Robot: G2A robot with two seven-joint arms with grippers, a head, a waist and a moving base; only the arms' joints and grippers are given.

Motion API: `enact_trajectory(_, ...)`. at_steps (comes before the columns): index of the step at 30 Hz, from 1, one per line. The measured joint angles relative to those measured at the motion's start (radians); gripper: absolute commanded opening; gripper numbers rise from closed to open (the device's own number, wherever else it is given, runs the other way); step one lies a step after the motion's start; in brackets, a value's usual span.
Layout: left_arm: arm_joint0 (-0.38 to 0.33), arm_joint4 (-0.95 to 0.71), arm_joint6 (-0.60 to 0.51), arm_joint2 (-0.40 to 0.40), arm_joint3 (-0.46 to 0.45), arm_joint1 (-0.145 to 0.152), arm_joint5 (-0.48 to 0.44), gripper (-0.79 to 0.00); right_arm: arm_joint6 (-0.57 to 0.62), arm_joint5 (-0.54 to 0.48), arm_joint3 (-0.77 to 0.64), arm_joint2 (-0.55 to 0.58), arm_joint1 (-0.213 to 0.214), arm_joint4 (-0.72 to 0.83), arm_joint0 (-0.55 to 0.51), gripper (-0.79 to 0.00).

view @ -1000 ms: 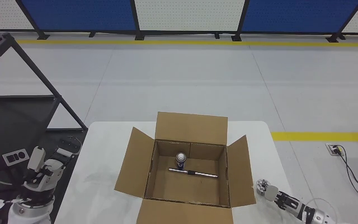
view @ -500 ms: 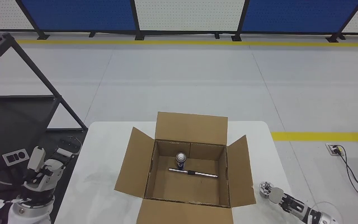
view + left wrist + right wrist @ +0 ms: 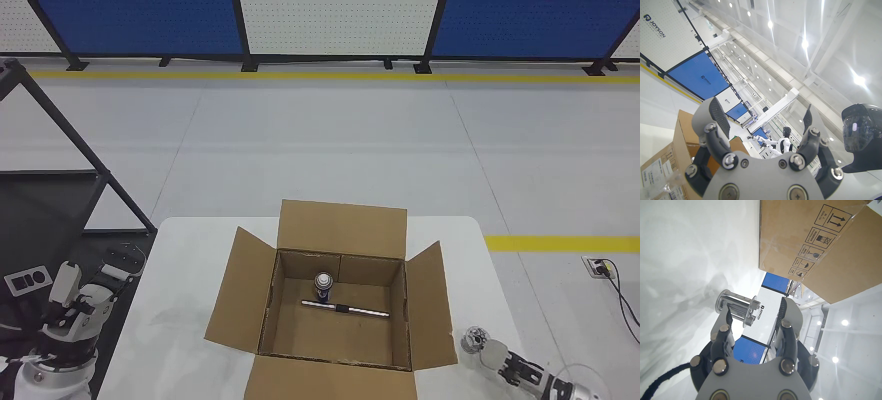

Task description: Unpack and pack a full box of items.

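The cardboard box (image 3: pixel 343 226) sat in the middle of the white table (image 3: pixel 190 300) with all four flaps folded outward. Inside it, a small dark can with a pale top (image 3: pixel 323 285) stood near the back wall, and a thin pale rod (image 3: pixel 345 308) lay flat just in front of it. The right gripper (image 3: pixel 755 313) was low over the table's near right corner, outside the box's right flap, its jaws spread wide. A small metal spool (image 3: pixel 736 311) rested at the table surface against the tip of one finger (image 3: pixel 727 316), with nothing clamped on it. The left gripper (image 3: pixel 762 117) was off the table's left side, pointed upward, jaws wide apart and holding nothing
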Motion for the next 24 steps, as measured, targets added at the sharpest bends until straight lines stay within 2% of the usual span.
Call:
enact_trajectory(3,0.000,0.000,0.000,0.000,0.000,0.000,0.000,0.000,0.005,0.014,-0.007,0.024,0.007,0.017,-0.018,0.000)
enact_trajectory(8,0.000,0.000,0.000,0.000,0.000,0.000,0.000,0.000,0.006,0.044,-0.050,0.105,0.023,0.073,-0.076,0.000)
enact_trajectory(13,0.000,0.000,0.000,0.000,0.000,0.000,0.000,0.000,0.016,0.018,-0.174,0.219,0.039,0.152,-0.177,0.000)
enact_trajectory(21,0.000,0.000,0.000,0.000,0.000,0.000,0.000,0.000,0.072,-0.289,-0.449,0.379,0.043,0.445,-0.315,0.000)
enact_trajectory(24,0.000,0.000,0.000,0.000,0.000,0.000,0.000,0.000,0.112,-0.362,-0.540,0.411,0.040,0.516,-0.359,0.000)
